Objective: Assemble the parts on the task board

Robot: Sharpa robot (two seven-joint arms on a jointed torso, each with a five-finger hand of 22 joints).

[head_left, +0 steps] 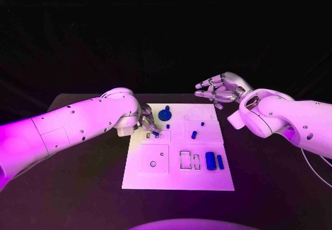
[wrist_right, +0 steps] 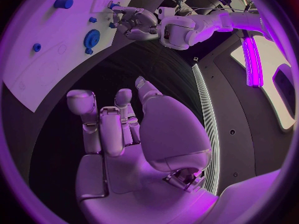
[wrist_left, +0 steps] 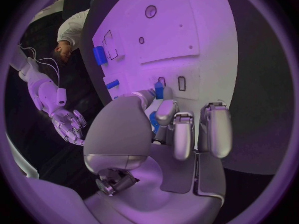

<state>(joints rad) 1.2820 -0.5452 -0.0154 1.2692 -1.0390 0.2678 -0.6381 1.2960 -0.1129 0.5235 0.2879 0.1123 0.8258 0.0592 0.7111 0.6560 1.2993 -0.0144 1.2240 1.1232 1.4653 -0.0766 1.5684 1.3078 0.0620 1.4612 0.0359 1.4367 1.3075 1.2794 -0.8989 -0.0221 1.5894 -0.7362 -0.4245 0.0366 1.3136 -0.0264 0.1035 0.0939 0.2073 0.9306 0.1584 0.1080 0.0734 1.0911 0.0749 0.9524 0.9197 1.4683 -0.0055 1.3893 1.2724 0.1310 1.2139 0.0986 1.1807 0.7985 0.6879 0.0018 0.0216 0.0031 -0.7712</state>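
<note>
Head view: my left hand (head_left: 147, 121) sits low over the task board (head_left: 178, 177) at its left edge, fingertips drawn together on a small blue part (wrist_left: 159, 90); whether they truly pinch it I cannot tell. My right hand (head_left: 220, 90) hovers off the board's far right corner, fingers partly curled, holding nothing. A blue gear (head_left: 164, 115) lies just beside the left hand.

Blue parts (head_left: 210, 160), white task board (head_left: 207, 181)

white task board (head_left: 207, 177) lies flat mid-bench. blue gear (head_left: 164, 115) near its far edge; two upright blue blocks (head_left: 210, 160) near right; a small blue piece (head_left: 194, 135), perhaps a peg, at centre.
</note>
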